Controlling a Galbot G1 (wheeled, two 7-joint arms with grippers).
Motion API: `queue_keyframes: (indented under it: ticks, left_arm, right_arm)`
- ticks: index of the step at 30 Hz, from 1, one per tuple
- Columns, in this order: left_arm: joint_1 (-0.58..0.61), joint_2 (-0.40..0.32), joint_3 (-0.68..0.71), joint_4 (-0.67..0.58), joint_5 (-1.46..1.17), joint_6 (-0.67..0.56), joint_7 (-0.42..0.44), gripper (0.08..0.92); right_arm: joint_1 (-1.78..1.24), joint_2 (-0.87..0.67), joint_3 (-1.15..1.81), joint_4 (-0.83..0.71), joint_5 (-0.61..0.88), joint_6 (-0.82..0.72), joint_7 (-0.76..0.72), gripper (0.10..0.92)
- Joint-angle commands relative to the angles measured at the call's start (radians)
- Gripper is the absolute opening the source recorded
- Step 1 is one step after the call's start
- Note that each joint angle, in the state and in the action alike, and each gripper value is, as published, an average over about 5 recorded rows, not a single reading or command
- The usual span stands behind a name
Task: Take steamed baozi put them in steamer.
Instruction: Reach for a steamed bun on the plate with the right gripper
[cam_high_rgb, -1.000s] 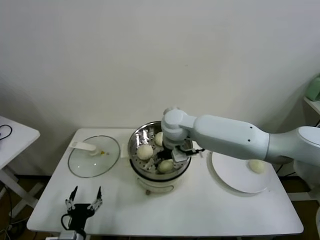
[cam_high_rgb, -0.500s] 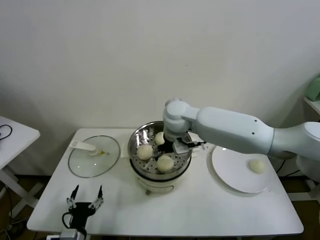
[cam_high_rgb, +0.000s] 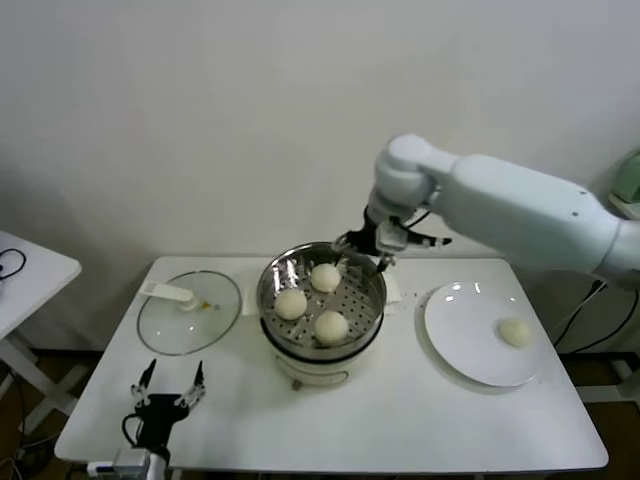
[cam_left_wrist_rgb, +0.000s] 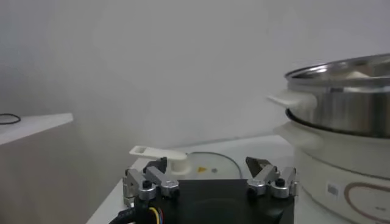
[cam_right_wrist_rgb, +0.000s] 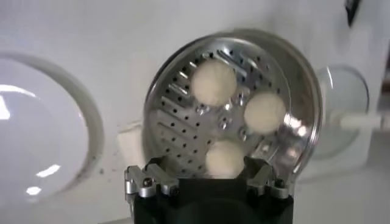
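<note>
Steel steamer (cam_high_rgb: 321, 303) on the desk (cam_high_rgb: 400, 420) is seen with three buns (cam_high_rgb: 331, 325) on its perforated floor; a fourth bun (cam_high_rgb: 515, 331) is left on the white plate (cam_high_rgb: 455, 340), well to the side. Task judged three-quarters done. Right gripper (cam_high_rgb: 365, 243) is held above the pot's far rim, jaws apart and empty, the loaded pot directly below them. Left gripper (cam_high_rgb: 167, 394) is parked low at the desk's near edge, jaws apart, glass lid (cam_high_rgb: 188, 312) just beyond them.
</note>
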Motion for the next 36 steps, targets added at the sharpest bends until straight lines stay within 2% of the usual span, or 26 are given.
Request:
queue_keyframes:
  ticks: [1,3,7,14,19,29,36]
  left_arm:
    - [-0.006,0.011,0.009,-0.007,-0.021,-0.004,0.002,0.823]
    - [-0.006,0.012,0.013,-0.01,-0.02,-0.006,0.004,0.823]
    - [-0.008,0.014,0.02,-0.015,-0.013,-0.008,0.022,0.823]
    - [-0.011,0.003,0.033,-0.026,0.004,-0.022,0.039,0.823]
    - [-0.008,-0.011,0.034,-0.025,0.01,-0.026,0.039,0.823]
    - [-0.005,-0.024,0.023,-0.013,0.017,-0.024,0.036,0.823]
    - [-0.015,-0.025,0.022,0.0,0.023,-0.017,0.035,0.823]
  right_arm:
    - [0.078,-0.371,-0.083,-0.077,0.466,-0.457,0.011,0.823]
    - [0.021,-0.437,-0.045,-0.09,0.464,-0.475,0.006,0.823]
    - [-0.138,-0.537,0.091,-0.124,0.369,-0.484,-0.009,0.823]
    - [-0.363,-0.581,0.267,-0.229,0.156,-0.443,-0.004,0.823]
    - [-0.547,-0.535,0.451,-0.34,0.002,-0.414,0.002,0.823]
    - [-0.687,-0.362,0.589,-0.512,-0.205,-0.349,-0.002,0.823]
    - [-0.705,-0.237,0.64,-0.634,-0.259,-0.329,0.01,0.823]
